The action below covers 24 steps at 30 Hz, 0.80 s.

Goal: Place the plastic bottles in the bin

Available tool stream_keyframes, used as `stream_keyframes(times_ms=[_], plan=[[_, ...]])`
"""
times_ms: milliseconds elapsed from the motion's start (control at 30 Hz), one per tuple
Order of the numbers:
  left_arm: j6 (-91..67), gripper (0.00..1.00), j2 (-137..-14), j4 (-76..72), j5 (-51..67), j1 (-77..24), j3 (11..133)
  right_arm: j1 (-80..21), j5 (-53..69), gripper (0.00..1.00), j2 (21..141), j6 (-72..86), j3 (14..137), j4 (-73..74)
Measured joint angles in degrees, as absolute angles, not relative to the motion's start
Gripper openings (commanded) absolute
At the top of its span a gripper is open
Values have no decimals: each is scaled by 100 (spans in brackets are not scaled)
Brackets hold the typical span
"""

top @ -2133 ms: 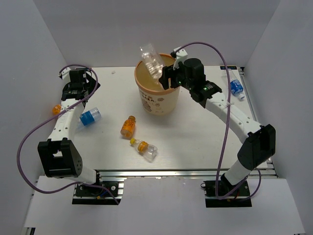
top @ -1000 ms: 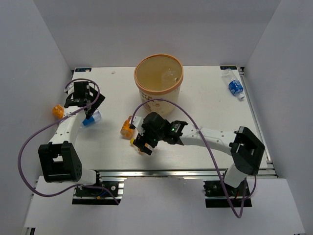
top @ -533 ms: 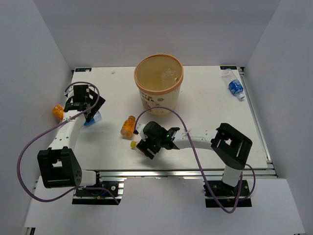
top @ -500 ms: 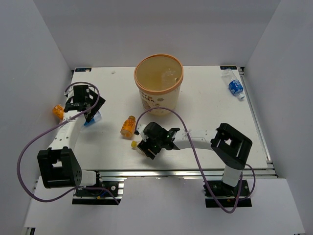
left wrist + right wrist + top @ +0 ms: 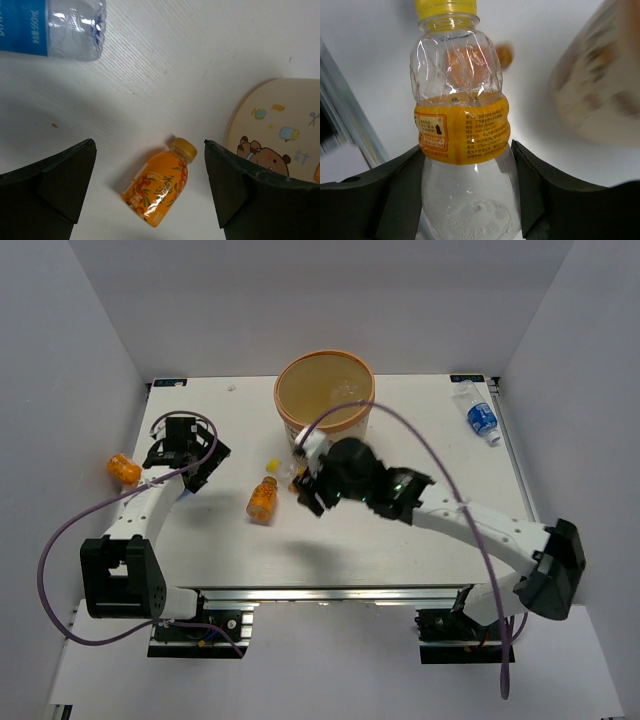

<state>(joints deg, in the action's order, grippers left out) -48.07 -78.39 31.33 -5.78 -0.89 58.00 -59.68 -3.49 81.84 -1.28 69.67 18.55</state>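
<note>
The bin (image 5: 325,400) stands at the back middle of the table, with a clear ribbed bottle faintly visible inside. My right gripper (image 5: 303,480) is shut on a clear bottle with a yellow cap and orange label (image 5: 462,130) and holds it above the table just in front of the bin; its cap (image 5: 272,464) points left. An orange bottle (image 5: 262,500) lies on the table and also shows in the left wrist view (image 5: 159,189). My left gripper (image 5: 198,468) is open and empty above the table, beside a blue-label bottle (image 5: 50,25).
Another orange bottle (image 5: 124,469) lies past the table's left edge. A blue-label bottle (image 5: 481,418) lies at the back right edge. The bin's printed side (image 5: 280,130) shows in the left wrist view. The metal rail runs along the near edge.
My right gripper has lifted the yellow-capped bottle off the front of the table and carried it back toward the bin. My left gripper has shifted right.
</note>
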Motion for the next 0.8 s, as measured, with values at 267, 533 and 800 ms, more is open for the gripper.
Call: stream_keyframes(times_ms=[267, 533, 800], plan=[[-4805, 98, -8300, 3092, -482, -416, 5798, -3662, 690, 29, 8309, -211, 8965, 1160], [-4803, 98, -8318, 3114, -523, -508, 5804, -3011, 1562, 83, 10182, -471, 10610, 1579], [-4803, 98, -8318, 3129, -572, -541, 5813, -2703, 2292, 86, 10676, -709, 10394, 1855]])
